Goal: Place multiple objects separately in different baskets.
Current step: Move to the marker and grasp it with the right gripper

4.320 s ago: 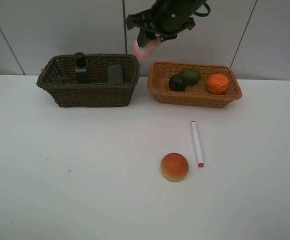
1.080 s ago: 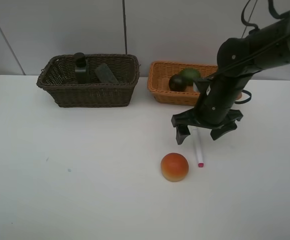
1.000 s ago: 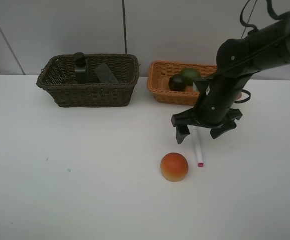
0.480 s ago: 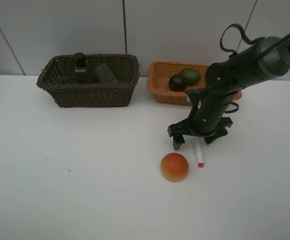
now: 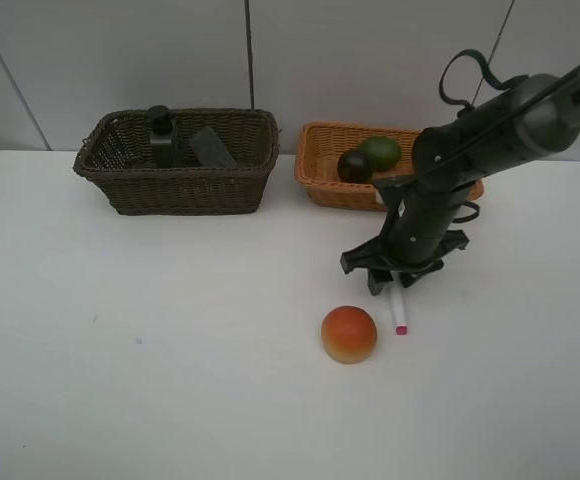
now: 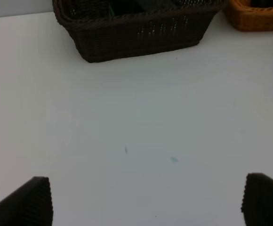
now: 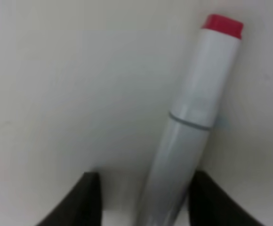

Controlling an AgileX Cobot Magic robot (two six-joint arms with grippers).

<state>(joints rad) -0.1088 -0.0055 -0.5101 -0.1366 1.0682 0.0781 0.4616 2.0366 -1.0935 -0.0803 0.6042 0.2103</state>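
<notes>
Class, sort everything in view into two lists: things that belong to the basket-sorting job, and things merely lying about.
Job: marker, peach, mangosteen, green fruit, pump bottle, eraser block, dark basket, tan basket, right tool.
Lying about: table, wall, blue speck.

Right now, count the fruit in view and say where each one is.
3. A green fruit and a dark fruit lie in the tan basket; an orange-red fruit sits on the table. The arm covers part of that basket, so another may be hidden.

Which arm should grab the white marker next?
Right. Its tool is down astride the marker, while the left tool hangs open elsewhere, facing the dark basket.
</notes>
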